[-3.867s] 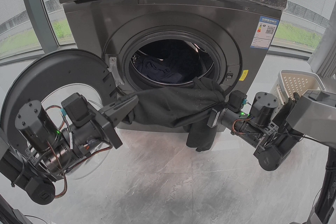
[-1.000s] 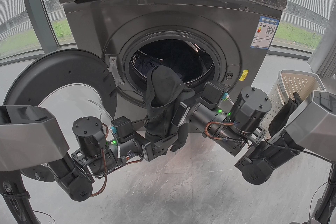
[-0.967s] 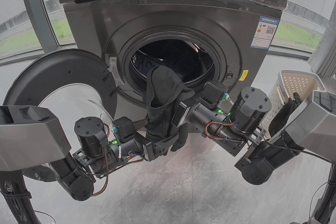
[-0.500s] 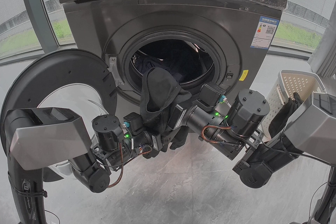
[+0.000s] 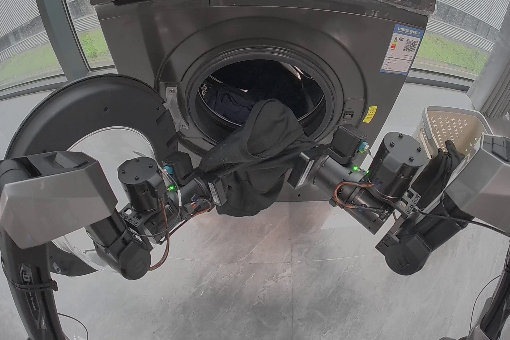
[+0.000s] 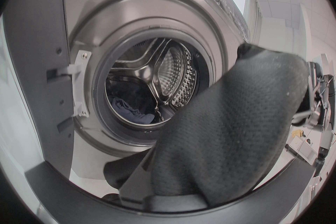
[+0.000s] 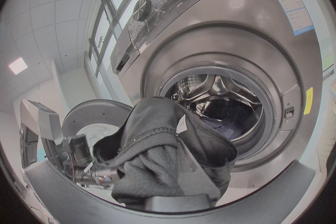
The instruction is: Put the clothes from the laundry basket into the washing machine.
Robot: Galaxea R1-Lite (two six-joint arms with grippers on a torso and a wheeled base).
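From my head view I see the white laundry basket (image 5: 451, 126) at my right, a dark cloth (image 5: 438, 168) hanging over its rim. My left wrist view looks into the steel drum (image 6: 175, 72), with its ribs and perforated wall and a blue garment (image 6: 131, 114) lying low inside. My right wrist view catches a small white tag (image 7: 181, 120) on the black garment (image 5: 260, 150). That garment is slung between my two jaws in front of the washing machine (image 5: 255, 11). Its hump stands against the lower rim of the round opening, and its loose end hangs before the front panel, off the floor (image 5: 255, 272). The door (image 5: 79, 107) stands wide open at my left, just beside my left arm, and the opening above the hump is free. My left jaws grip the cloth's left end and my right jaws its right end; folds cover the tips, so I cannot tell how narrow each gap is
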